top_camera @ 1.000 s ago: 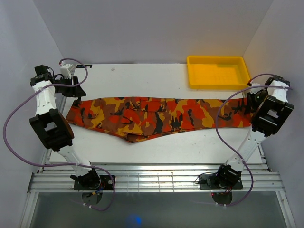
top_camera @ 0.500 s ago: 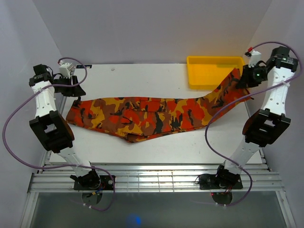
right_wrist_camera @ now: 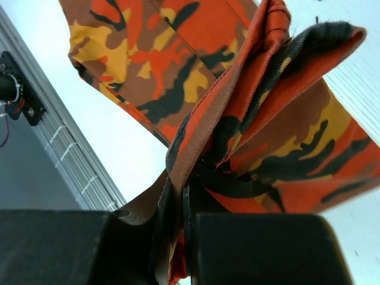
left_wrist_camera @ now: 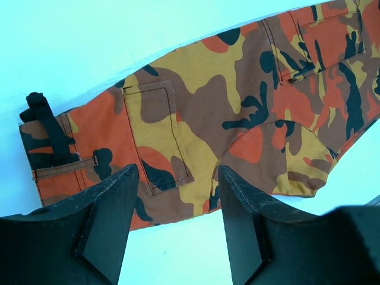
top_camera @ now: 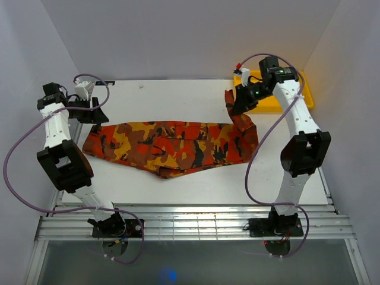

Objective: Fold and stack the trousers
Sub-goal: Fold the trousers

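Can make out only strips of the yellow tray [top_camera: 267,107], mostly hidden behind the right arm at the far right corner of the counter [top_camera: 178,98]. Cannot see the whole of the trousers [top_camera: 160,145] from either wrist view: cut off at the frame edges, bunched close against the lens on the right. Lying lengthwise across the middle of the counter, waist end to the left, leg end lifted and doubled back on the right. Reaching high and inward with the right gripper [top_camera: 233,102], fingers [right_wrist_camera: 255,249] clamped tight on that raised leg end. Hovering over the waist end with the left gripper [left_wrist_camera: 175,178], fingers [left_wrist_camera: 110,208] spread wide, holding nothing.
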Tool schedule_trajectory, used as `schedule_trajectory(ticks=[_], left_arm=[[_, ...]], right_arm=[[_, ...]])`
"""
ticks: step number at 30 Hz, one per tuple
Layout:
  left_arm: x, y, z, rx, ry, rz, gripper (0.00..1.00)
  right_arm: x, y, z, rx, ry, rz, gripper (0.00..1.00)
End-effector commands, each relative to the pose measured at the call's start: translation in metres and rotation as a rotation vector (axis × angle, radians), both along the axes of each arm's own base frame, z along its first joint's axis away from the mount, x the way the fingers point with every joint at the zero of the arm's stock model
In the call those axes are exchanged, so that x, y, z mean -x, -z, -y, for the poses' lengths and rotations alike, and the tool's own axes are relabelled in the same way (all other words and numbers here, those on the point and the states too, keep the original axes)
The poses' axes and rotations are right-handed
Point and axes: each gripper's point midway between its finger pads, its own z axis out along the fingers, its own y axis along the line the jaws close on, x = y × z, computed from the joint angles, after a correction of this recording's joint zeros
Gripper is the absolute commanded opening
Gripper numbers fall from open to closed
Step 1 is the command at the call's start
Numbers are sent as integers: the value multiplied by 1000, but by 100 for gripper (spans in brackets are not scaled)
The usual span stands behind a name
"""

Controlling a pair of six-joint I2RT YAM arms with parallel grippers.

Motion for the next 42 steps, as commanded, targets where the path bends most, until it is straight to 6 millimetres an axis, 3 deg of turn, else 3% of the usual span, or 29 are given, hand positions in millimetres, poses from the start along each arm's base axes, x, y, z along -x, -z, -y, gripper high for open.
schedule_trajectory(ticks=[1, 6, 9, 10, 11, 14, 18, 26, 31, 38, 42], left_arm=[[10, -30, 4, -16, -11, 53, 68], [22, -23, 14, 20, -5, 33, 68], [22, -21, 14, 24, -11, 28, 68], [22, -20, 14, 28, -12, 26, 68], [22, -20, 14, 31, -13, 24, 68], [21, -18, 13, 30, -20, 18, 68], [21, -15, 13, 32, -23, 9, 68], [23, -7, 17, 55, -19, 0, 68], [24, -2, 17, 55, -18, -1, 68], [27, 0, 19, 57, -11, -1, 68], [33, 7, 17, 42, -10, -10, 68]], right_arm=[[-5, 0, -47, -24, -31, -22, 8], [-17, 11, -86, -20, -43, -26, 8], [-14, 16, -103, -114, 2, -109, 8], [-25, 11, -113, -173, 4, -61, 8], [-21, 21, -119, -191, 37, -120, 8], [-21, 23, -143, -206, 44, -100, 8], [-8, 48, -172, -189, 88, -161, 8], [-12, 81, -193, -105, 218, -172, 8], [-4, 75, -212, -141, 249, -143, 8], [-1, 107, -237, -77, 263, -131, 8], [6, 105, -253, -91, 250, -129, 8]])
